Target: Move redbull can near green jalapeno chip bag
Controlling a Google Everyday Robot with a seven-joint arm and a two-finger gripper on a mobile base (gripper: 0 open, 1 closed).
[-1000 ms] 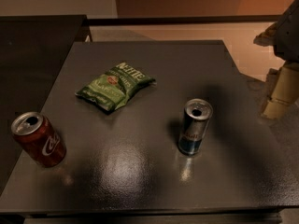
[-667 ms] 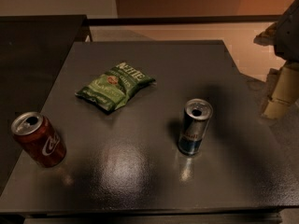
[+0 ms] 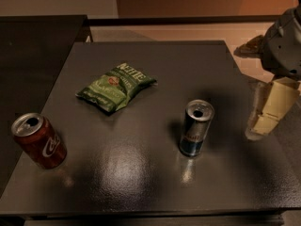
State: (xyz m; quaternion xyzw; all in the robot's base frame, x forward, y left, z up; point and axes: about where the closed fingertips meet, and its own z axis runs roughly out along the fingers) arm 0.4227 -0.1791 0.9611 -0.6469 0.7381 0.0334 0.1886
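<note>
The redbull can (image 3: 195, 128) stands upright on the dark table (image 3: 141, 173), right of centre, silver top up and blue band near its base. The green jalapeno chip bag (image 3: 115, 86) lies flat at the table's centre-left, up and to the left of the can, a clear gap between them. My gripper (image 3: 260, 128) hangs off the table's right edge, to the right of the can and apart from it, holding nothing.
A red cola can (image 3: 39, 140) stands upright near the table's front left. A dark counter (image 3: 33, 55) adjoins the left side. Pale floor (image 3: 188, 32) lies behind and to the right of the table.
</note>
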